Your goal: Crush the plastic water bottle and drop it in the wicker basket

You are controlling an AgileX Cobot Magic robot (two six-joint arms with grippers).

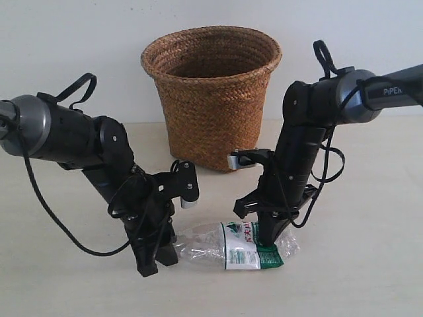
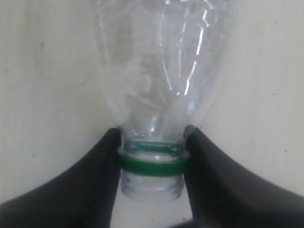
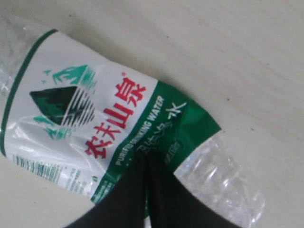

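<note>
The plastic water bottle [image 1: 231, 246] lies on its side on the table in front of the wicker basket [image 1: 211, 99]. Its neck points left and its body is dented and partly flattened. My left gripper [image 1: 158, 261] is shut on the neck. In the left wrist view both black fingers [image 2: 95, 180] press just at the green ring, with the clear bottle [image 2: 161, 71] stretching away from the left gripper [image 2: 152, 156]. My right gripper [image 1: 268, 239] comes down from above onto the label end. Its jaws stand fully shut, holding nothing, over the green edge of the bottle's label [image 3: 95, 109] at the right gripper [image 3: 146, 159].
The basket stands upright near the back wall, behind and between the two arms, its open rim well above the bottle. Black cables [image 1: 46, 205] hang from both arms near the table. The pale tabletop [image 1: 370, 264] runs out to the right and front.
</note>
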